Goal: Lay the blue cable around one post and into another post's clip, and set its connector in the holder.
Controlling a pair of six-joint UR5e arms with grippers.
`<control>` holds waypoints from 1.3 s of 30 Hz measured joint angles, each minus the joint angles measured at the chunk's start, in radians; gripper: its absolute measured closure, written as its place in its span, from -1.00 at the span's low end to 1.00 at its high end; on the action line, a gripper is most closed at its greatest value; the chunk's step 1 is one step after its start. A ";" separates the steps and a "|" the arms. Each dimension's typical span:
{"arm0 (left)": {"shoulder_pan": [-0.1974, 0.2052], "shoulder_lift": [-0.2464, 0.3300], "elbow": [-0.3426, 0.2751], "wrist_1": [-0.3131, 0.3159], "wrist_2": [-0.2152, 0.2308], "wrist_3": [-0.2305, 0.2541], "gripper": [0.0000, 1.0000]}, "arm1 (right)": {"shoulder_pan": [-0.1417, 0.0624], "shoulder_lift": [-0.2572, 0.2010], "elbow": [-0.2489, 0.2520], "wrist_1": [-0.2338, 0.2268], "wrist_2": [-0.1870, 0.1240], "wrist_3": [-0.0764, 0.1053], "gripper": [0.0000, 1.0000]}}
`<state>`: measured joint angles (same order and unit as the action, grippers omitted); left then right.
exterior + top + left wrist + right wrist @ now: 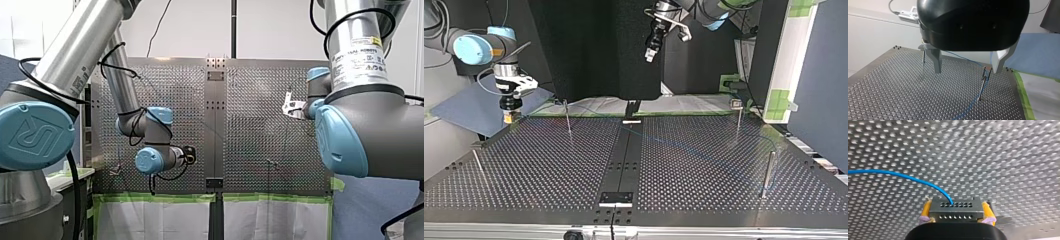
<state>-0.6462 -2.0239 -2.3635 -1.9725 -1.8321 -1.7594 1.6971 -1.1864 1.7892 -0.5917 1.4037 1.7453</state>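
The blue cable [898, 175] is a thin, glossy strand that curves over the dimpled steel table [1003, 157] and enters a row of holes in the connector [948, 211], a small boxy metal block. My right gripper [956, 204] pinches that block by its two ends between yellow pads. This grip probably lets the cable leave freely ahead and keeps the block square for a holder I cannot pick out. In the top view it hangs low at the table's far left corner. Farther along, the cable climbs to the forked clip [987, 71] atop a slim post [981, 87]. My left gripper [966, 63] hovers above, its metal fingers spread and empty.
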 joint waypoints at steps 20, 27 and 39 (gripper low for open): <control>0.004 0.000 0.016 -0.037 0.003 -0.013 -1.00 | -0.014 -0.181 -0.072 0.132 0.146 -0.165 1.00; 0.004 0.000 0.017 -0.041 0.003 -0.014 -1.00 | -0.016 -0.162 -0.064 0.152 0.178 -0.225 1.00; 0.003 0.000 0.033 -0.066 0.003 -0.010 -1.00 | -0.050 -0.060 -0.039 0.083 0.160 -0.245 1.00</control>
<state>-0.6432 -2.0240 -2.3307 -2.0385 -1.8292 -1.7697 1.6474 -1.2462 1.7504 -0.5088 1.5639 1.5005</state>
